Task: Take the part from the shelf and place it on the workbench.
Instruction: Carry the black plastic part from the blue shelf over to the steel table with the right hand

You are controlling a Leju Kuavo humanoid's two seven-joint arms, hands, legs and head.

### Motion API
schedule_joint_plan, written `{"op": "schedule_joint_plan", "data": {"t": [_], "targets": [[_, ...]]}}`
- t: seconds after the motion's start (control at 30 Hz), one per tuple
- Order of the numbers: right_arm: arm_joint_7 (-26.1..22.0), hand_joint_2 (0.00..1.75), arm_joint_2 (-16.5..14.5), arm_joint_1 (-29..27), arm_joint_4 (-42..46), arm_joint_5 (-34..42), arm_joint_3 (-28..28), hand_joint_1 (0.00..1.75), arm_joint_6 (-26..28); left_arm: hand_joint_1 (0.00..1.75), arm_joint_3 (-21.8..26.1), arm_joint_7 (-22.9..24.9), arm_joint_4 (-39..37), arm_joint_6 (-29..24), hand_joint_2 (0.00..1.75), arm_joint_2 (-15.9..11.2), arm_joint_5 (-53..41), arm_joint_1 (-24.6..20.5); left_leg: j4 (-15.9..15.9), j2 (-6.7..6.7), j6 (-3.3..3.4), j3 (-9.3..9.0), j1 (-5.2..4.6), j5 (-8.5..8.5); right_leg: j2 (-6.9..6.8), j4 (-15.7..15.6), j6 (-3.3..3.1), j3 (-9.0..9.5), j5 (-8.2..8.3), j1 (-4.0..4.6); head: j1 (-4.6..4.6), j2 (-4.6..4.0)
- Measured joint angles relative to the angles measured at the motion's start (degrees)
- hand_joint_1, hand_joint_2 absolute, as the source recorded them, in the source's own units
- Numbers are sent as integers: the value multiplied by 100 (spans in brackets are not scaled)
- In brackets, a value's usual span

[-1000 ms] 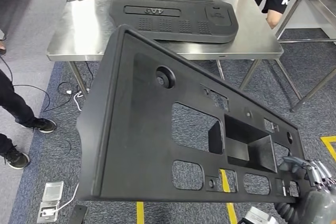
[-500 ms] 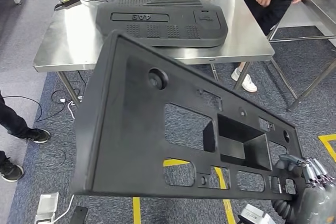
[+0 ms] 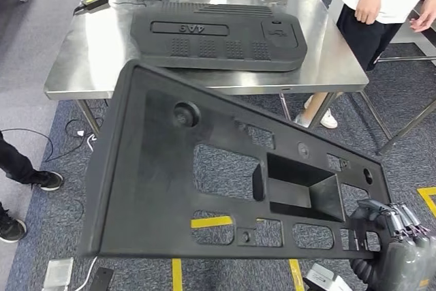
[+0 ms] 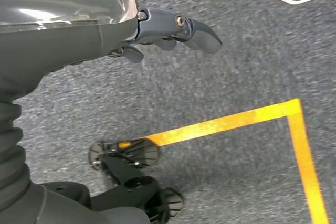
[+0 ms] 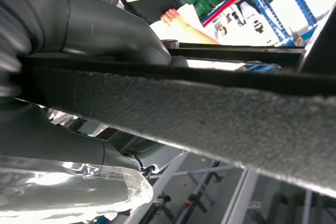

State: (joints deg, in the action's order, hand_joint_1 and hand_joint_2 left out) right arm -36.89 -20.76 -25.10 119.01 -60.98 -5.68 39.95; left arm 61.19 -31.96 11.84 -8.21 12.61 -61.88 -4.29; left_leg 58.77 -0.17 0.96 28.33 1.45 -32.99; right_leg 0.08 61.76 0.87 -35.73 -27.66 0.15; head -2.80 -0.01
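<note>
Grey carpet (image 3: 406, 148) with yellow floor tape (image 3: 210, 221) covers the work area, and a stainless steel counter (image 3: 87, 52) stands ahead of the robot in the head view. A long black moulded panel (image 3: 216, 35) lies flat on the counter, with a small black device (image 3: 91, 1) and its cable near the far left corner.

The part (image 3: 149, 189), a large black plastic panel with several rectangular cut-outs and a deep box-shaped recess, is held in the air in front of the counter, tilted, with its wide end toward the left and its narrow end low on the right. It does not touch the counter.

Right hand (image 3: 396, 236): clamped on the narrow end of the part, with fingers over the edge. In the right wrist view the thumb (image 5: 99, 30) lies on one face of the part (image 5: 222, 124) and the grey cover on the other.

Left hand (image 4: 170, 32): hangs above the carpet (image 4: 238, 66), holding nothing, fingers slightly curled and close together.

One person (image 3: 380, 5) in a white top and dark shorts stands at the far right corner of the counter. Another person's dark shoes (image 3: 49, 180) show at the left edge. A white cable (image 3: 87, 141) lies on the carpet under the counter.
</note>
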Motion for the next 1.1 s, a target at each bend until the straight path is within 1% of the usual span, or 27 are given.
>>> {"op": "schedule_joint_plan", "data": {"t": [0.03, 0.07, 0.1, 0.13, 0.17, 0.2, 0.23, 0.3, 0.33, 0.37, 0.4, 0.47, 0.5, 0.53, 0.57, 0.63, 0.67, 0.7, 0.73, 0.8, 0.83, 0.87, 0.9, 0.97, 1.0, 1.03, 1.1], "targets": [[4, 175, 0, 1, 1, 8, -1, 175, 0, 0, 0, 3, -1, -2, 175, 0, 0, -3, -30, 7, -31, -27, 5, -15, -14, -120, -48, 25, 24, 31, -2, 1], [6, 175, 0, 0, -1, 18, -1, 175, -1, 0, 0, 4, -1, -2, 175, 1, -3, -3, -52, 18, -64, -46, 6, -8, -28, -183, -95, 24, -1, 54, -2, 1], [6, 175, -2, -1, 3, 30, -1, 175, 0, 0, 1, 4, -1, -5, 175, 2, -7, -1, -71, 31, -98, -67, 4, -1, -29, -275, -137, 69, -21, 60, -6, 1], [4, 175, -3, -5, 4, 44, -1, 175, 0, 0, 1, 2, -1, -8, 175, 3, -11, -3, -48, 40, -120, -95, 2, -15, -24, -353, -158, 129, -22, 48, -2, 1], [3, 175, -4, -3, 4, 60, 0, 175, 0, 0, 1, -2, -1, -11, 175, 4, -15, -15, 45, 47, -131, -80, 0, -44, -18, -408, -183, 198, -38, 34, 9, 1], [1, 175, -5, 1, 7, 78, 2, 175, 1, 0, 1, -5, -1, -16, 175, 4, -16, -32, 244, 48, -140, 10, 0, -119, -12, -450, -207, 270, -53, 19, 15, 0], [1, 175, -7, 3, 7, 98, 3, 175, 1, 0, 0, -7, -1, -18, 175, 4, -18, -46, 549, 47, -152, 177, 2, -240, -10, -477, -228, 329, -77, 12, 22, -1], [1, 175, -7, 6, 6, 132, 3, 175, 1, 0, -1, -9, -1, -20, 175, 4, -29, -38, 1224, 47, -177, 627, -1, -491, 2, -483, -262, 420, -156, 15, 29, -1], [1, 175, -7, 3, 6, 141, 2, 175, 1, 0, -2, -8, -1, -20, 175, 3, -37, -21, 1399, 47, -184, 796, -2, -531, 17, -482, -265, 480, -206, 18, 30, -1], [1, 175, -7, 1, 5, 147, 1, 175, 1, 0, -1, -8, -1, -21, 175, 1, -45, -7, 1391, 47, -181, 887, -3, -461, 34, -482, -260, 555, -262, 18, 30, -1], [1, 175, -7, -1, 5, 155, 1, 175, 1, 0, -1, -9, -1, -21, 175, -1, -49, 1, 1198, 47, -175, 896, -3, -275, 48, -482, -248, 642, -323, 16, 31, -1], [0, 175, -7, 2, 3, 185, -1, 175, 0, 0, -1, -11, -1, -21, 175, -6, -50, 13, 586, 46, -150, 813, -9, 244, 58, -475, -199, 810, -457, 17, 26, -1], [-2, 175, -8, 4, 2, 202, -2, 175, 0, 0, -2, -13, -1, -21, 175, -8, -51, 17, 366, 44, -129, 782, -21, 401, 62, -468, -167, 853, -511, 19, 23, -1], [-2, 175, -9, 6, 3, 214, -3, 175, -1, 0, -1, -13, -1, -21, 175, -9, -51, 25, 248, 41, -102, 774, -37, 493, 65, -464, -131, 871, -553, 20, 18, 0], [-3, 175, -9, 7, 4, 220, -5, 175, -1, 0, -1, -13, -1, -21, 175, -9, -52, 29, 225, 37, -71, 778, -56, 484, 70, -459, -100, 882, -576, 19, 17, 0], [-5, 175, -8, 7, 13, 222, -9, 175, 0, 0, 1, -16, -1, -21, 175, -9, -54, 26, 184, 23, -9, 726, -53, 474, 70, -412, -53, 879, -585, 12, 16, 1], [-6, 175, -7, 8, 22, 228, -10, 175, 1, 0, 1, -19, -1, -21, 175, -9, -55, 20, 152, 16, 18, 675, -39, 455, 63, -290, -29, 837, -584, 8, 15, 1], [-8, 175, -5, 11, 31, 237, -13, 175, 2, 0, 1, -22, -1, -20, 175, -9, -57, 10, 117, 11, 40, 614, -22, 438, 54, -59, 4, 716, -617, 0, 10, 0], [-9, 175, -4, 12, 39, 246, -14, 175, 2, 0, 1, -24, -1, -20, 175, -9, -60, 2, 84, 11, 56, 555, -15, 412, 43, 271, 42, 519, -697, -14, 7, 0], [-9, 175, -2, 13, 46, 267, -19, 175, 2, 0, 0, -25, -1, -19, 175, -9, -64, -6, 53, 10, 71, 453, -10, 339, 27, 973, 108, 19, -956, -45, 5, 0], [-9, 175, -2, 11, 46, 275, -22, 175, 1, 0, 0, -24, -1, -19, 175, -9, -66, -3, 50, 7, 68, 398, -10, 293, 22, 1175, 124, -175, -1032, -57, 6, 1], [-9, 175, -1, 10, 46, 281, -25, 175, 1, 0, 0, -24, -1, -19, 175, -9, -66, 0, 49, 2, 60, 332, -9, 241, 20, 1200, 129, -283, -1001, -63, 7, 0], [-9, 175, -1, 9, 47, 288, -28, 175, 1, 0, 1, -24, -1, -19, 175, -9, -66, 2, 47, -3, 49, 252, -9, 185, 18, 1029, 123, -294, -839, -66, 6, 0], [-13, 175, 0, 11, 53, 308, -29, 175, 1, 0, 1, -25, -1, -19, 175, -8, -67, -1, 37, -11, 22, 80, -8, 70, 19, 364, 74, -146, -299, -55, 12, -1], [-15, 175, 1, 12, 55, 321, -31, 175, 0, 0, 1, -25, -1, -19, 175, -7, -68, -7, 24, -13, 4, 16, -7, 26, 13, 86, 33, -84, -131, -35, 15, 0], [-18, 175, 1, 12, 60, 333, -33, 175, -1, 0, 1, -25, -1, -19, 175, -7, -69, -13, 7, -14, -25, -21, -8, -11, 12, -87, -10, -45, -19, -14, 16, 0], [-26, 175, 1, 12, 69, 348, -46, 175, -1, 0, 1, -24, -1, -18, 175, -6, -83, -20, -16, -14, -97, -81, -16, -31, 13, -181, -90, -19, -31, 19, 15, 1]]}}
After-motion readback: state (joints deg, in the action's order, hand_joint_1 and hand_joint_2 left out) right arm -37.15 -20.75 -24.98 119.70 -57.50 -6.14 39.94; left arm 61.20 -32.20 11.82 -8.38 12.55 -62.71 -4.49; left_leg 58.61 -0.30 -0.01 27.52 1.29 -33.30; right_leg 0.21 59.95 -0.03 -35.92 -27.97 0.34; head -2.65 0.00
